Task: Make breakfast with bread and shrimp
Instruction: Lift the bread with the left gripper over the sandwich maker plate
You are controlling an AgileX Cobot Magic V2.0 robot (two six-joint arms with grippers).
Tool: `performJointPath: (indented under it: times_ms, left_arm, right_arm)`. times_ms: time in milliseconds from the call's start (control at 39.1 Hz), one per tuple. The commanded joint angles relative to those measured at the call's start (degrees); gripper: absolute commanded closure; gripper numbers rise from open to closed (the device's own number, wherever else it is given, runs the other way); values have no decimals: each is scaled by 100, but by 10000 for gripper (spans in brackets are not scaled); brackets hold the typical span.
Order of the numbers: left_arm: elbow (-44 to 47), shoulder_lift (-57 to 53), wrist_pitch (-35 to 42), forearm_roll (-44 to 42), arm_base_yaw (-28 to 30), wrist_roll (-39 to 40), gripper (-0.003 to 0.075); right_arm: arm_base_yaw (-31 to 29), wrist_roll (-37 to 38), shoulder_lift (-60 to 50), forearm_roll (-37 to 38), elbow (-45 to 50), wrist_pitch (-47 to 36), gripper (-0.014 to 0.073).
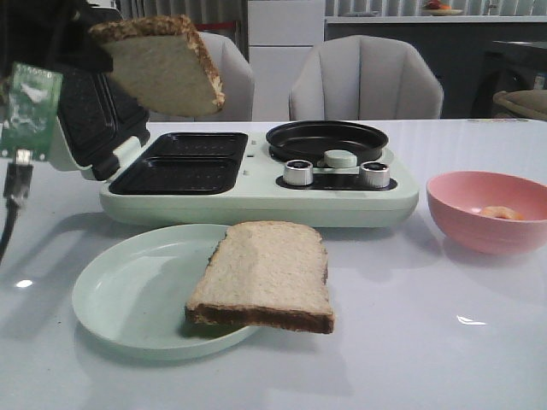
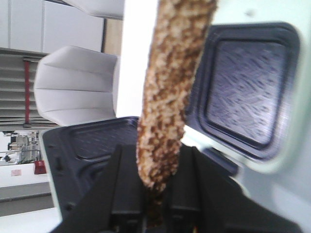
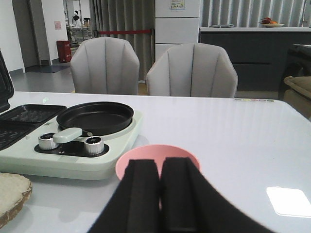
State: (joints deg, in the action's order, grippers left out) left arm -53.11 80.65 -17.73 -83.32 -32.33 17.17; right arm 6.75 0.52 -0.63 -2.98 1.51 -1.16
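One bread slice (image 1: 162, 64) hangs clamped in my left gripper (image 2: 154, 187) above the open sandwich maker (image 1: 256, 175); the second slice (image 1: 265, 275) lies half on the pale green plate (image 1: 120, 299), overhanging its rim. Shrimp (image 1: 500, 212) sit in the pink bowl (image 1: 487, 213). My right gripper (image 3: 159, 194), fingers together, holds nothing.

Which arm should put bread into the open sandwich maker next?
Left. The left gripper already clamps a bread slice above the sandwich maker's plates; the right gripper, shut and empty, is near the pink bowl.
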Motion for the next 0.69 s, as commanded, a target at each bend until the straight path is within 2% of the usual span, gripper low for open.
performJointPath:
  times_ms: [0,102,281,665]
  left_arm:
    - [-675,93,214,-200,217,31,608]
    - [-1062,396,240,-419,426,31,608]
    - [-1649,972,712,-442,897,31,608]
    - [-2911,2271,812,-431,1139,31,608]
  right_arm:
    - [-29,-16,-118,78,-93,-461,432]
    - [-29,-16,-118,78,-93,-461,432]
    - [-29,-16,-118,78,-93,-461,432]
    - [-29,-16,-118,78,-93,-461,432]
